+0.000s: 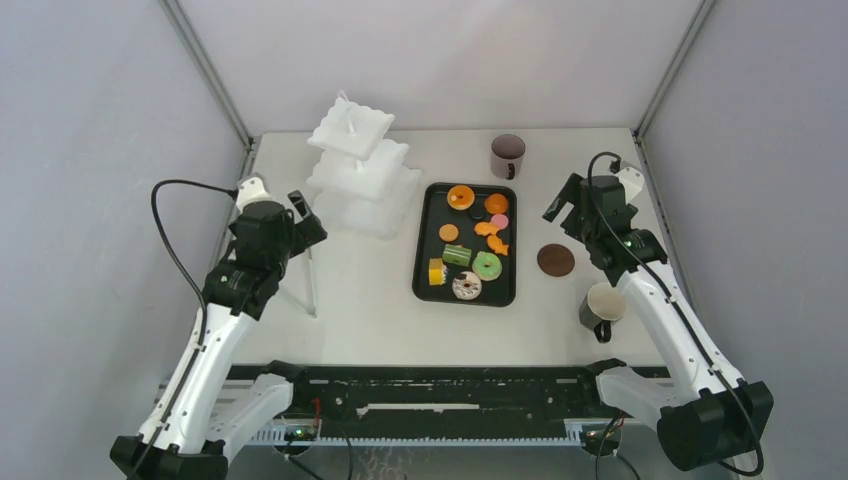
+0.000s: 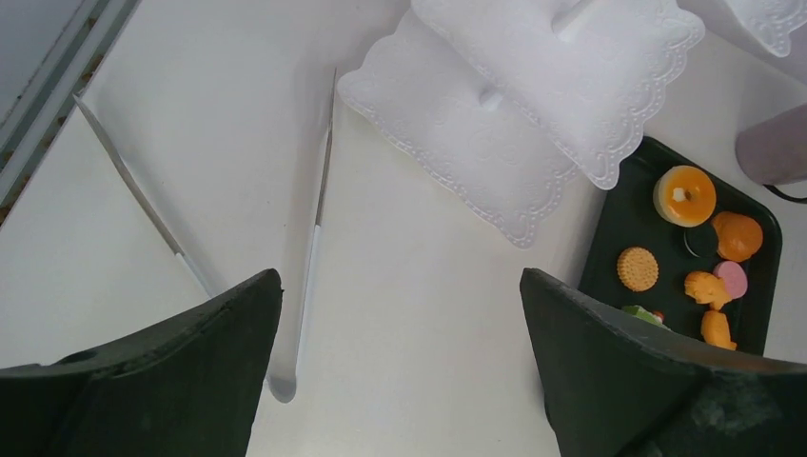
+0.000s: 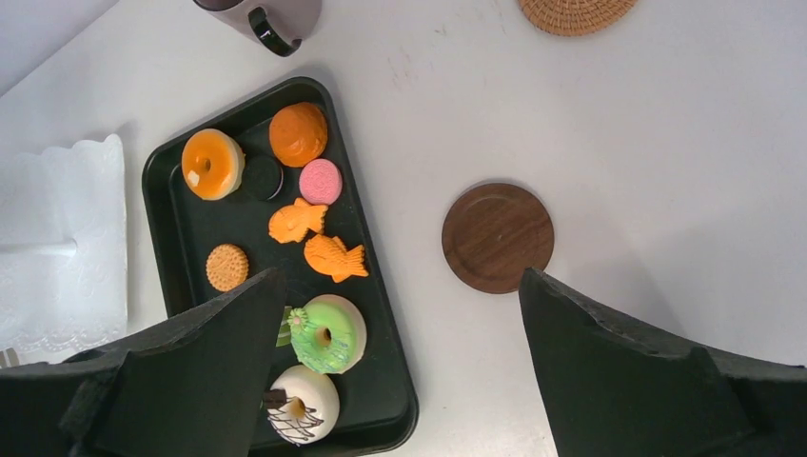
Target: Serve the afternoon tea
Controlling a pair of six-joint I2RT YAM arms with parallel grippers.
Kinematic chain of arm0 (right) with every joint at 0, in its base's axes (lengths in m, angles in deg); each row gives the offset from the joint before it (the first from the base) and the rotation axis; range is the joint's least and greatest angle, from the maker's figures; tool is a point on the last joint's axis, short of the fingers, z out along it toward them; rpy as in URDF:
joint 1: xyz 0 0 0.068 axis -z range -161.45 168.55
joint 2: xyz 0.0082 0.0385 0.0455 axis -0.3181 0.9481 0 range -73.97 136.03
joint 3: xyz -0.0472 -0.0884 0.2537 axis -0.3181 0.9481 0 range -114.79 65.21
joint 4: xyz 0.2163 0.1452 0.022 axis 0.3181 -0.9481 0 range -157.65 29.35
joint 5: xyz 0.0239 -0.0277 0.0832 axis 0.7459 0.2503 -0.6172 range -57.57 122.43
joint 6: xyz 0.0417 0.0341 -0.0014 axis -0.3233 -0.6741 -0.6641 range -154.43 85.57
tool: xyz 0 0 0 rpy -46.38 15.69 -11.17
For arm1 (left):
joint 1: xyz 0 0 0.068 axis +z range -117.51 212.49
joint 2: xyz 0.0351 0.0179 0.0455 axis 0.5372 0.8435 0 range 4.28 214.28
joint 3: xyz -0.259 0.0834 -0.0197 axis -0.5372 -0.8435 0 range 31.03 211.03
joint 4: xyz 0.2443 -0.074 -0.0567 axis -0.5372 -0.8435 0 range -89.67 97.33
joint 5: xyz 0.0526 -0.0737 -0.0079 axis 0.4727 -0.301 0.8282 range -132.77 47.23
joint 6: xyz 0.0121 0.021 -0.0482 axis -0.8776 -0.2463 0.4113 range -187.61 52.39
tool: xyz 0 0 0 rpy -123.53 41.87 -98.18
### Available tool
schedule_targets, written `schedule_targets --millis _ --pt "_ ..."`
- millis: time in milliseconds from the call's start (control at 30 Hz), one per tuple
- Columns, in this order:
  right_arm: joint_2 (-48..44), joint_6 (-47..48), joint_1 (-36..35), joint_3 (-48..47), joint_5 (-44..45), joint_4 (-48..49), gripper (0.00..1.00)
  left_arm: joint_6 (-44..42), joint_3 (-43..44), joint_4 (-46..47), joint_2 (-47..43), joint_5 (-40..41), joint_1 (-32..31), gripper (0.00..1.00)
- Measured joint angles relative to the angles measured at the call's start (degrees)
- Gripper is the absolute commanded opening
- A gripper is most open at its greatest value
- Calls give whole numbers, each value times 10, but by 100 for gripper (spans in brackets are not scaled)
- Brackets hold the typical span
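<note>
Several toy pastries (image 1: pixel 466 245) lie on a black tray (image 1: pixel 421 270) at the table's middle, among them an orange doughnut (image 3: pixel 211 163), a green doughnut (image 3: pixel 326 333) and a white doughnut (image 3: pixel 298 405). One dark mug (image 1: pixel 507 155) stands behind the tray. A second mug (image 1: pixel 603 308) stands at the near right. My left gripper (image 1: pixel 305 225) is open and empty over bare table, left of the white tiered stand (image 1: pixel 360 170). My right gripper (image 1: pixel 565 200) is open and empty above the table, right of the tray, near a round wooden coaster (image 3: pixel 497 237).
White tongs (image 2: pixel 319 190) lie on the table under my left gripper. A woven coaster (image 3: pixel 571 9) lies far right of the back mug. Grey walls close in the table on three sides.
</note>
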Motion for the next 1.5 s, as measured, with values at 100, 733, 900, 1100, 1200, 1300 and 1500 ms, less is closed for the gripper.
schedule_targets --millis 100,733,900,1100,1200,1300,1500 --pt "0 -1 0 0 0 0 100 0 -12 4 -3 5 0 100" --pt "6 -7 0 23 -24 4 100 8 -9 -60 236 40 16 91" --pt "2 -14 0 35 -33 5 100 12 -9 -58 305 -15 75 80" --pt "-13 -15 0 56 -36 5 100 15 7 -16 388 -84 139 66" --pt "-16 -16 0 57 -36 5 99 14 33 -2 435 -103 140 57" --pt "-18 -16 0 58 -38 5 99 9 50 12 469 -111 140 42" --pt "-18 -17 0 62 -40 5 98 0 52 20 479 -123 137 34"
